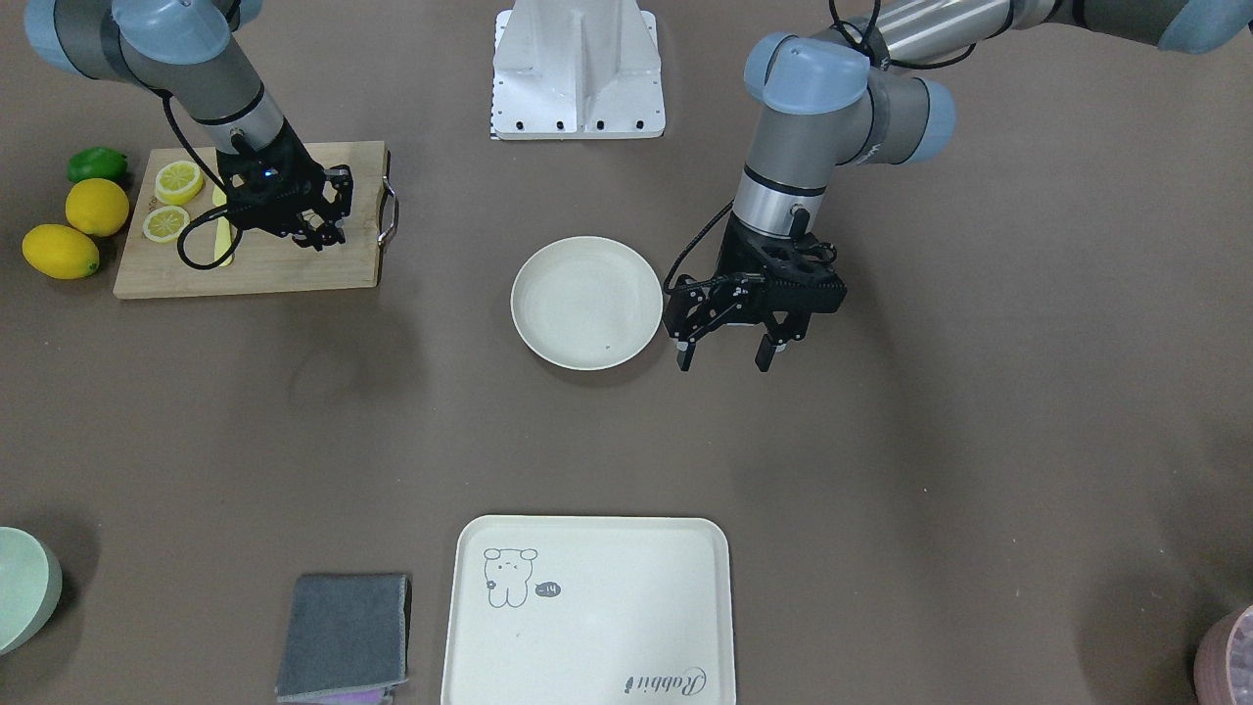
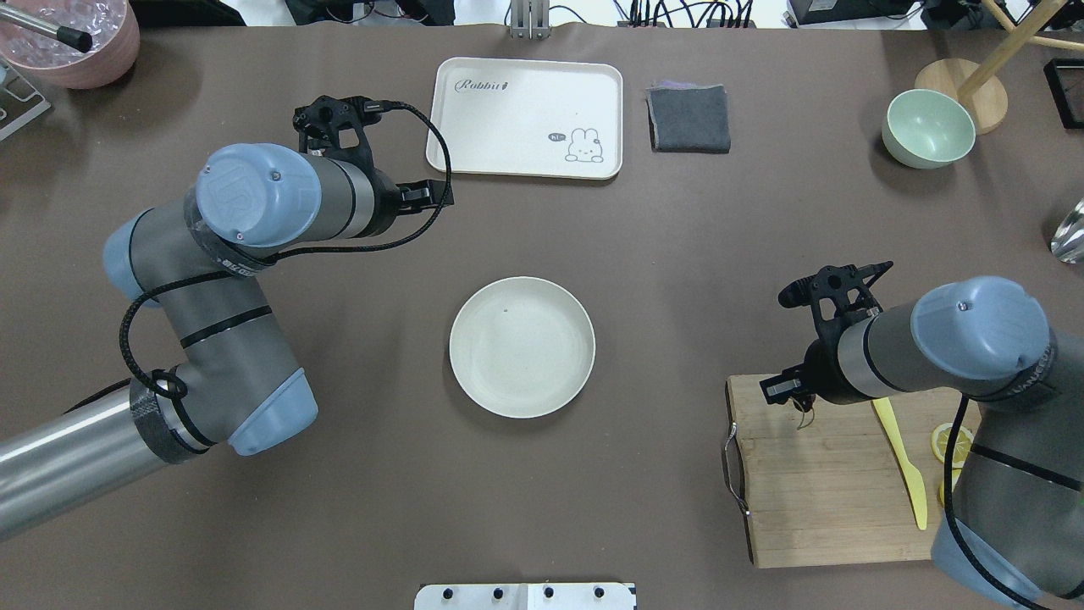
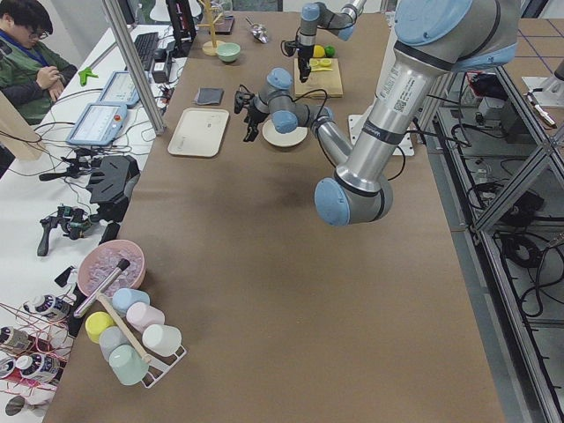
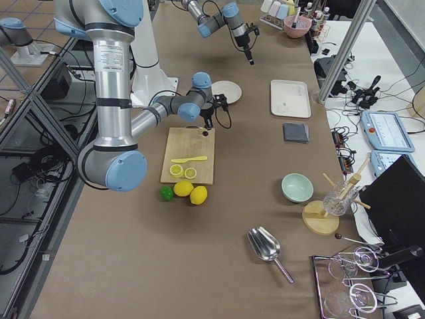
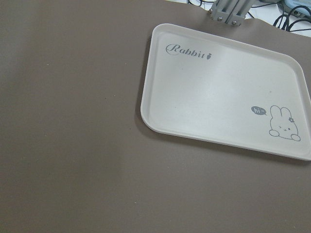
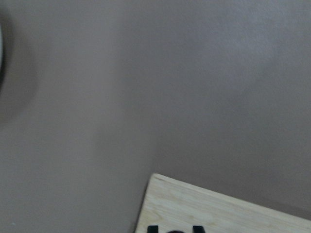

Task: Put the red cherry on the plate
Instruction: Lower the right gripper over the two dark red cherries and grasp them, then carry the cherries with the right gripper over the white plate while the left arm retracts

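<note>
The off-white plate [image 1: 587, 304] [image 2: 522, 347] lies bare at the table's middle. My right gripper [image 1: 315, 233] [image 2: 783, 391] hangs over the corner of the wooden cutting board [image 1: 294, 266] nearest the plate, its fingers drawn together on the red cherry [image 2: 803, 413]. Only the thin greenish stem and a dark red speck [image 1: 310, 236] show. My left gripper [image 1: 729, 354] hovers open with nothing in it, just beside the plate's rim on my left. In the left wrist view only the rabbit tray [image 5: 228, 87] shows.
On the board lie lemon slices [image 1: 179, 182] and a yellow knife [image 2: 902, 462]. Two lemons [image 1: 96, 207] and a lime [image 1: 96, 164] sit beyond it. A grey cloth [image 2: 688, 119], a green bowl [image 2: 927, 129] and a pink bowl [image 2: 72, 42] line the far edge.
</note>
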`<state>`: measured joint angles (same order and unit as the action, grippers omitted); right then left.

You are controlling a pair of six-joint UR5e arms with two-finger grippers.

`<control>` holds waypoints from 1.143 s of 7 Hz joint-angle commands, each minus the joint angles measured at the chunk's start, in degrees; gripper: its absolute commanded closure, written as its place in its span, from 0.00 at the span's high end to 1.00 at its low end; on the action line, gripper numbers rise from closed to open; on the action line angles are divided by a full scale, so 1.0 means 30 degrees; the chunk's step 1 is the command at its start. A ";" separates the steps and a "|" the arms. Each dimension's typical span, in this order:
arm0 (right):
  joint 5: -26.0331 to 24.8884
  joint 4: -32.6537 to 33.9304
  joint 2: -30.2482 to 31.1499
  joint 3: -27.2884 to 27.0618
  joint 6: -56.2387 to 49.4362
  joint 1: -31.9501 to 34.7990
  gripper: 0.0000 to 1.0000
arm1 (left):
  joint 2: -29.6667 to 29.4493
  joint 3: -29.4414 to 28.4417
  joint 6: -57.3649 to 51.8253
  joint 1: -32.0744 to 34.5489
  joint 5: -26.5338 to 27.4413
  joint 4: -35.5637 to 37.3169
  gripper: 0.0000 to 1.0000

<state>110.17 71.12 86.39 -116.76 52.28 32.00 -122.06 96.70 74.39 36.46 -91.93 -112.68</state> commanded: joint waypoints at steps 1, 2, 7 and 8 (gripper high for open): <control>0.0428 0.4245 -0.4657 0.0361 0.0064 0.0847 0.00 | 0.0050 -0.0066 -0.0012 0.0558 -0.0029 -0.0435 0.98; 0.0339 0.5779 -0.7410 0.1438 0.0616 0.0905 0.00 | 0.0080 -0.0239 -0.0041 0.0910 0.0000 -0.0526 0.98; -0.2230 0.4691 -1.2740 0.7476 0.2144 -0.0698 0.00 | 0.1515 -0.2055 -0.3230 0.3019 -0.0205 -0.2988 0.98; -0.2878 0.2535 -1.2770 0.9137 0.2406 -0.1459 0.00 | 0.1747 -0.2087 -0.3264 0.3429 -0.0263 -0.2959 0.98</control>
<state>104.08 84.61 48.53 -94.35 58.84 30.13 -117.52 90.95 65.70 45.30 -92.59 -121.51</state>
